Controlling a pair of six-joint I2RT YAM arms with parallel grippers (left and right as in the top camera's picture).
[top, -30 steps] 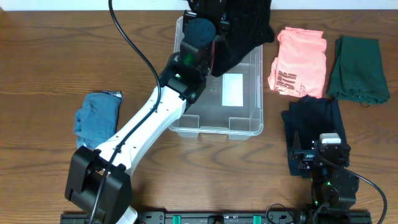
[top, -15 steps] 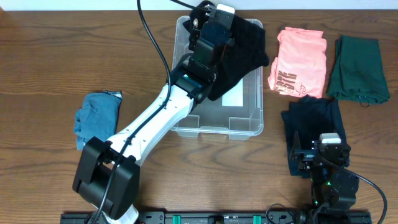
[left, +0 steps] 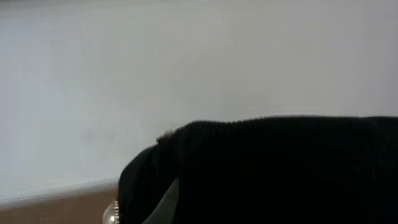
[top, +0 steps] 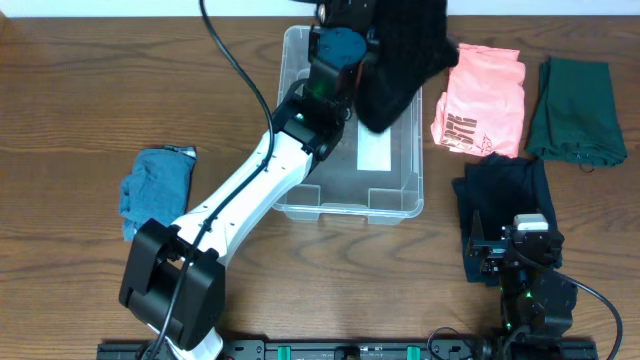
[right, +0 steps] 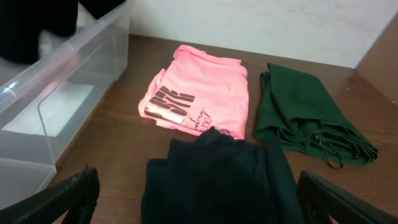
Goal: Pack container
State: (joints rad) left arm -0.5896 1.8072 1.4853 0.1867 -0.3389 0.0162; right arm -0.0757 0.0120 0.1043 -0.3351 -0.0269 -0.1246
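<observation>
Wooden table carries the container at mid-back, open side up, label on its floor, its long axis running from the robot toward the wall. The left gripper is clamped on a black garment hanging over the tub's far right corner. The right gripper hovers with jaws wide over a navy garment, near a pink shirt and a green garment.
</observation>
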